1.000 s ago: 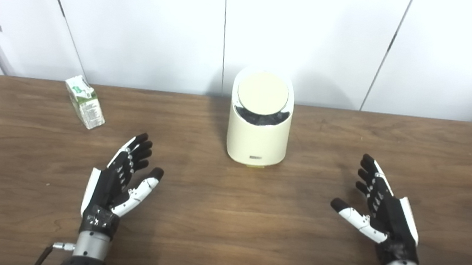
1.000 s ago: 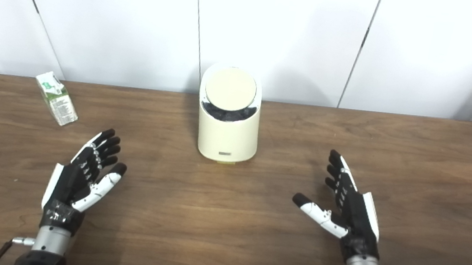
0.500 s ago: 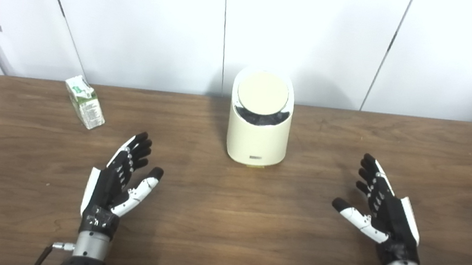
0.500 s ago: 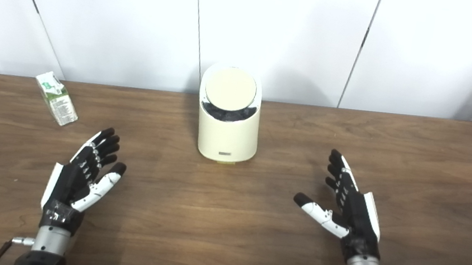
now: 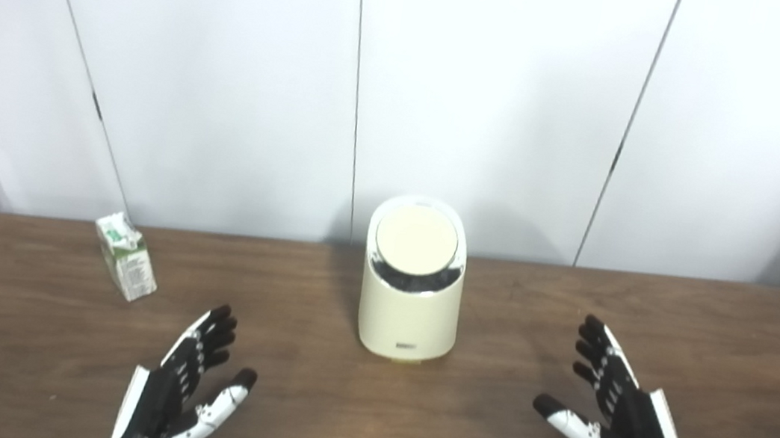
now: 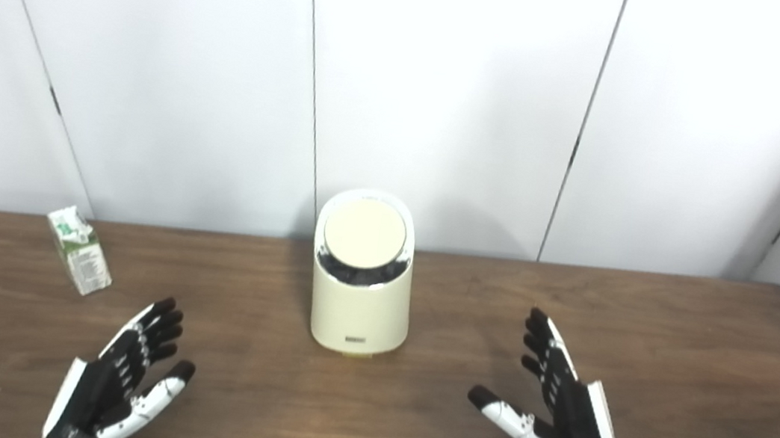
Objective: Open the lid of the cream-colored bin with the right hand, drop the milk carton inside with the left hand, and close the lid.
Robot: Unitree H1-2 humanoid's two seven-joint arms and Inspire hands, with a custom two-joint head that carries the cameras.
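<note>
The wooden tabletop [image 5: 303,419] carries the cream bin [image 5: 412,282] near its far edge, lid [image 5: 416,241] closed; both hands, left hand [image 5: 182,391] and right hand [image 5: 616,418], spread and empty near the front edge; the milk carton [image 5: 125,265] stands toward the far left corner

the scene is brightly and evenly lit from above and in front, with the white wall panels [image 5: 496,97] close to washed out and a soft grey shadow cast on them behind the bin [image 5: 412,282]. faint, diffuse shadows lie on the wooden table [image 5: 720,345] beside each hand and the carton [image 5: 124,265]. both views are slightly soft overall, with mild blur on the fingers and small print unreadable.
</note>
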